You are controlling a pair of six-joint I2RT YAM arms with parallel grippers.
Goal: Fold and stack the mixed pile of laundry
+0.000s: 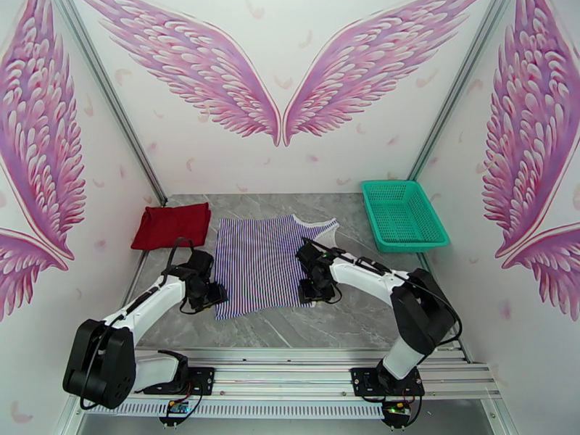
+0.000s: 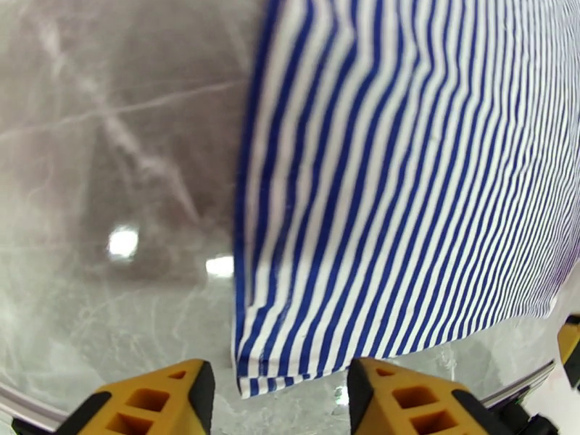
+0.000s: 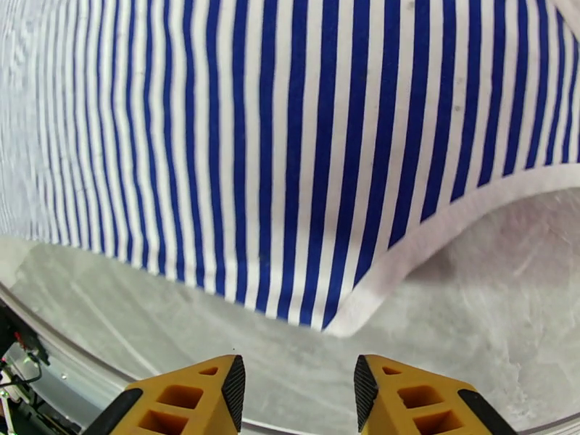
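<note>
The blue-and-white striped shirt [image 1: 264,262] lies spread flat in the middle of the grey table. The dark red T-shirt [image 1: 172,225] rests folded at the back left. My left gripper [image 1: 216,295] hovers at the striped shirt's near left corner. In the left wrist view that gripper [image 2: 281,396] is open, and the corner of the striped shirt [image 2: 406,175] reaches just between the yellow fingertips. My right gripper [image 1: 317,291] stands at the shirt's near right edge. It [image 3: 299,400] is open over bare table, with the white-trimmed hem of the striped shirt [image 3: 290,161] a little ahead of it.
A teal mesh basket [image 1: 402,214] sits at the back right corner. Bare grey marble table [image 1: 348,320] stretches between the shirt and the metal rail at the near edge. Walls close in the table on three sides.
</note>
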